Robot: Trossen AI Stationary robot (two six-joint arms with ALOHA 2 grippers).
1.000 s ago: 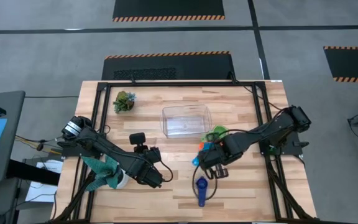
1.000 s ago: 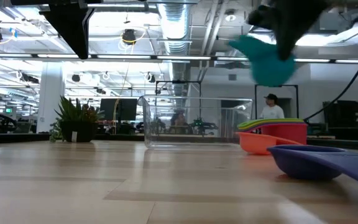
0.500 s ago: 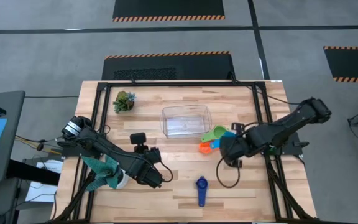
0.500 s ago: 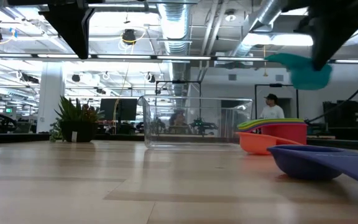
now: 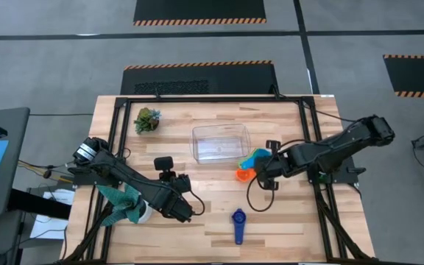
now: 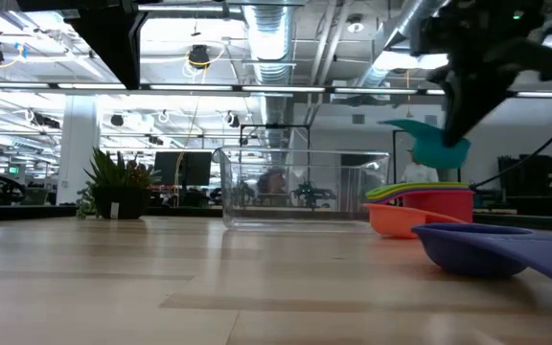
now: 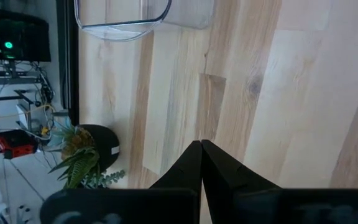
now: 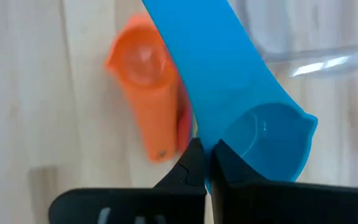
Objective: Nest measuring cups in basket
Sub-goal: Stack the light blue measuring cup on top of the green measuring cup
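My right gripper [image 5: 263, 168] is shut on the light blue measuring cup [image 5: 256, 156] and holds it just above a nested stack of cups beside the clear basket's [image 5: 221, 142] right near corner. The stack shows an orange cup [image 8: 145, 81] lowest, then a red cup [image 6: 441, 204], with yellow and green rims [image 6: 415, 190] on top; it stands on the table. The dark blue cup [image 5: 238, 224] lies alone on the table nearer the near edge. My left gripper [image 7: 201, 146] is shut and hovers over bare wood at the left near part of the table. My right gripper pinches the light blue cup between its two fingers at the edge where the flat handle [image 8: 197, 56] meets the bowl [image 8: 269, 140]; the fingertips cover the exact spot. The fingers come from above. The cup hangs below them, tilted and lifted clear of the stack.
A small teal plant in a pot [image 5: 147, 120] stands near the far left corner. A black frame rail [image 5: 311, 140] runs around the table's edge. Bare wood lies between the basket and the dark blue cup. A person [image 6: 418, 165] stands in the room beyond the table.
My right gripper has carried the light blue cup from near the dark blue cup toward the table's far edge, swinging out to the right and back, and has come down over the stack. It has stayed shut on the cup throughout.
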